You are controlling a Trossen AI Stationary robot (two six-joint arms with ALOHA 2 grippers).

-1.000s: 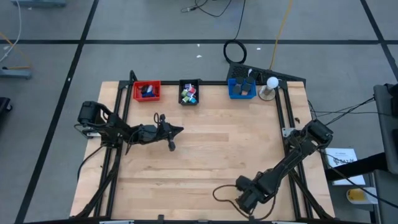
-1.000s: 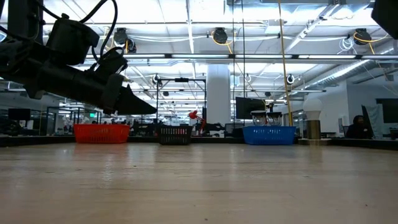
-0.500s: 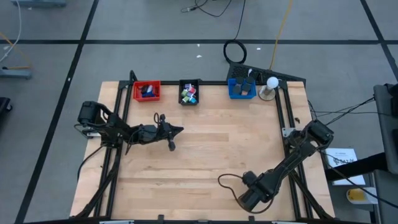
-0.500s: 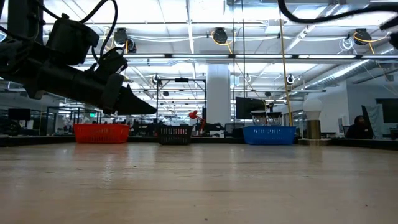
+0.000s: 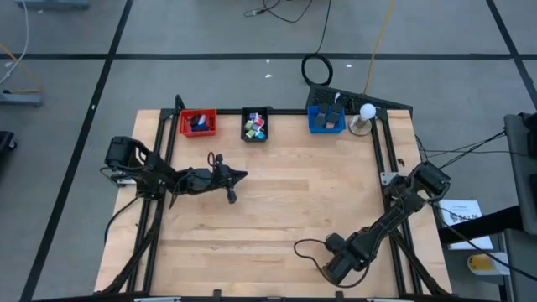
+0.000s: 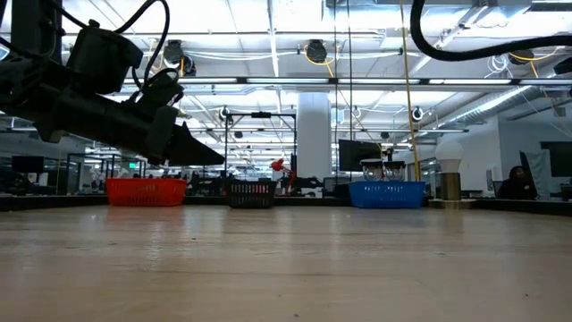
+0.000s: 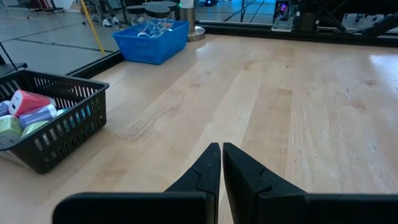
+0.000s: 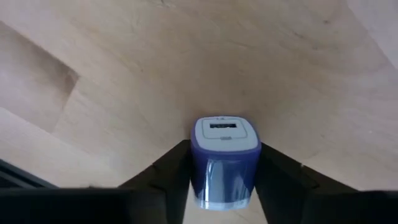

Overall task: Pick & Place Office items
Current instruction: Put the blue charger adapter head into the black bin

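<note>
right claw sat low at the tabletop's near edge, fingers pressed on both sides of a purple usb charger block. left claw hung pinched shut, empty, near the black basket.

You have three trays along the far edge of the counter: one red tray, one black tray and one blue tray. One white ball lamp stands just beside the blue one. Two arms are over the counter. You have one purple block with a white face between the right arm's jaws. The black tray holds a heap of small pieces; you can make out at least four, the rest too crowded to count.
</note>
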